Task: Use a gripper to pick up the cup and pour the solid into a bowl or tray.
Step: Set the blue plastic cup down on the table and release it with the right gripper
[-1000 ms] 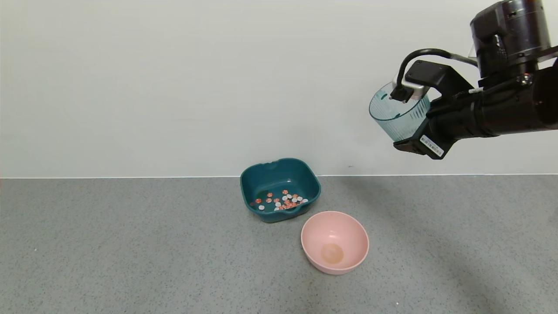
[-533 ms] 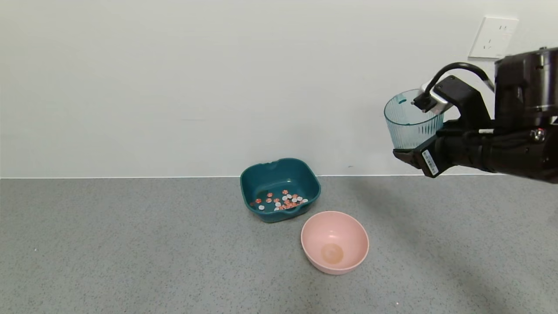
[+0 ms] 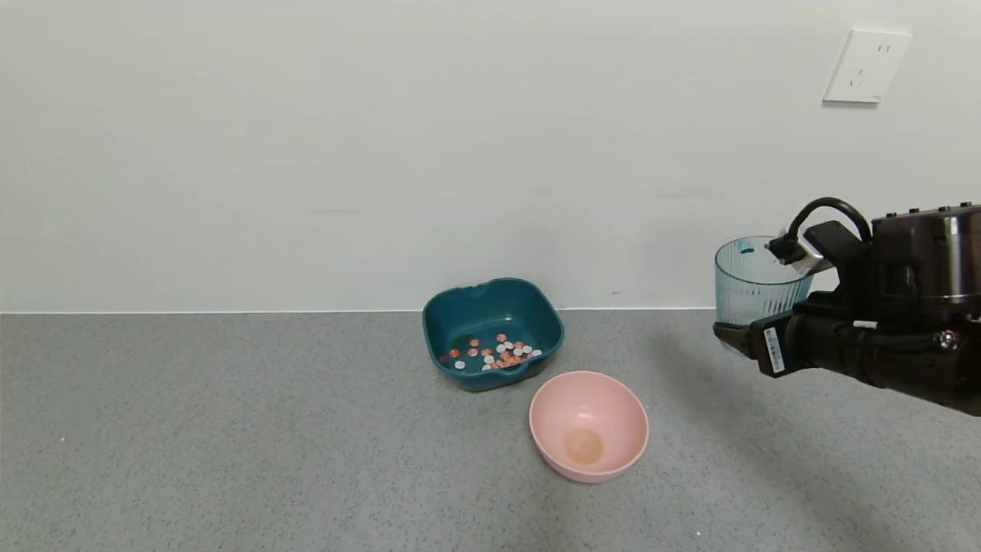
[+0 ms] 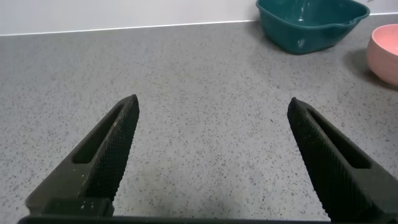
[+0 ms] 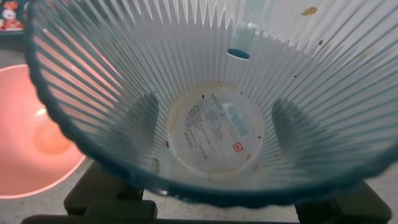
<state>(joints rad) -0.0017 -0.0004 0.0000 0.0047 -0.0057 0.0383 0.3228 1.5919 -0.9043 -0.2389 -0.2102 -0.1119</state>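
Note:
My right gripper (image 3: 739, 337) is shut on the transparent blue-green ribbed cup (image 3: 755, 280) and holds it upright above the counter, far right of the bowls. The right wrist view looks down into the cup (image 5: 211, 118): it is empty, with a label on its base and the fingers (image 5: 142, 115) dark through its sides. The orange-red and white solid (image 3: 494, 353) lies in the dark teal basin (image 3: 536, 310) at the back middle of the counter. My left gripper (image 4: 211, 109) is open and empty over bare counter, out of the head view.
A round pink bowl (image 3: 588, 425), empty, stands just in front and right of the teal basin; it also shows in the left wrist view (image 4: 385, 53) beside the basin (image 4: 311, 22). A white wall socket (image 3: 866, 65) is on the back wall.
My right arm has come down and moved right with the cup. The cup has turned from tilted to upright. The bowls and the pieces have not moved.

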